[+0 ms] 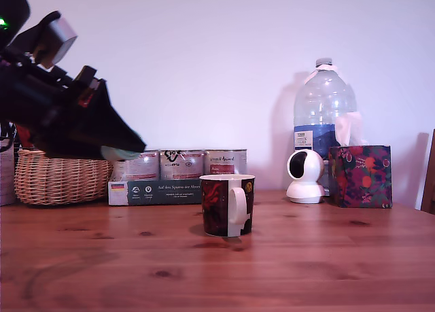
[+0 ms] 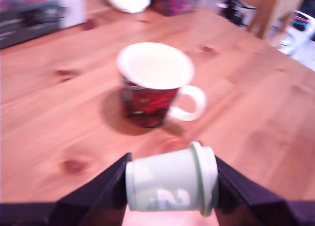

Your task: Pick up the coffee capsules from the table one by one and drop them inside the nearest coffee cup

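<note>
Gripper (image 2: 170,186) up off table (image 1: 326,257), jaws clamped on capsule (image 2: 170,184), short of cup (image 2: 155,80). Cup looks empty inside, so no drop yet. Left: carry over rim, release.

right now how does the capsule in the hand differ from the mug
The capsule is pale mint green and small; the mug is dark red-and-black and far larger. The capsule lies on its side, clamped in the hand above the table; the mug stands upright on it. The mug has a white handle; the capsule has none.
</note>
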